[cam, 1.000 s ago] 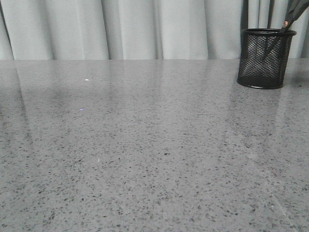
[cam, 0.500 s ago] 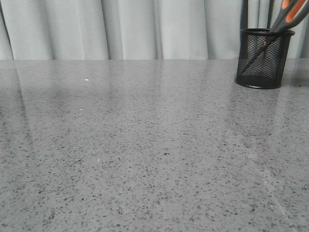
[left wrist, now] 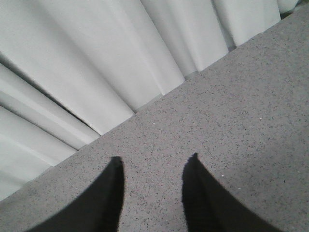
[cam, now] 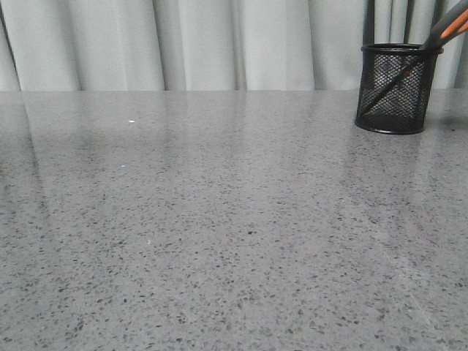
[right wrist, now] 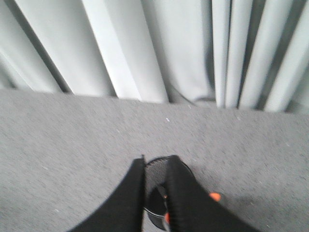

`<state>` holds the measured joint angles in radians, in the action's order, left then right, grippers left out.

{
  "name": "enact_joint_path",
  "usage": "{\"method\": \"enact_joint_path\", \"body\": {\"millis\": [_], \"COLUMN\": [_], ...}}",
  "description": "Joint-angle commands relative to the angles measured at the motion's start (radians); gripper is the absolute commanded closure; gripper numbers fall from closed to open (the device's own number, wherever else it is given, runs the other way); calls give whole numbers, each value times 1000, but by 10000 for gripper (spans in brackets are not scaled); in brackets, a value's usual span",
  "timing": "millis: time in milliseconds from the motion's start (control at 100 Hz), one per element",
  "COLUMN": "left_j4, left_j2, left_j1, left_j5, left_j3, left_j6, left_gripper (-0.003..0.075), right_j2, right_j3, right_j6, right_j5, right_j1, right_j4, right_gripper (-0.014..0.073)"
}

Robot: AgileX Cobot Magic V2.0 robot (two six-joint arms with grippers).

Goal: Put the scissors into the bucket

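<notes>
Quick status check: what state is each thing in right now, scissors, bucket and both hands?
scissors: blades down inside the bucket, leaning, handles sticking out past the rim.
bucket: upright on the table, holding the scissors.
left hand: open, empty, over bare table.
right hand: above the bucket, fingers slightly apart, gripping nothing.

The scissors [cam: 447, 31] have sunk lower into the bucket [cam: 395, 89]
</notes>
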<state>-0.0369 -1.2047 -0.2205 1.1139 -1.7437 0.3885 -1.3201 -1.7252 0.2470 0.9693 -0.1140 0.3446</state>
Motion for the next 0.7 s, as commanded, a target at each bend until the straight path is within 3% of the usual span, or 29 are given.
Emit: {"method": "enact_joint_path", "body": {"millis": [0, 30, 190, 400, 580, 690], "left_j4": [37, 52, 125, 143, 210, 247], "left_j2": [15, 20, 98, 327, 587, 742], "left_j1": [3, 3, 3, 3, 3, 3], "left_j5": [-96, -110, -303, -717, -1083, -1168], "left_j3": [-18, -6, 141, 571, 1012, 1218], "left_j6": [-12, -12, -16, -45, -45, -45], "left_gripper": [683, 743, 741, 741, 741, 741], "right_j2": [74, 94, 255, 529, 776, 931], "right_j3": [33, 75, 335, 767, 1048, 1173], "right_j6": [14, 14, 50, 58, 60, 60], "right_j5": [-121, -154, -383, -750, -843, -842], "right_j1": [-6, -6, -6, -6, -4, -4], "right_j4": [59, 67, 77, 77, 59, 28], "right_gripper": [665, 662, 662, 664, 664, 664]}}
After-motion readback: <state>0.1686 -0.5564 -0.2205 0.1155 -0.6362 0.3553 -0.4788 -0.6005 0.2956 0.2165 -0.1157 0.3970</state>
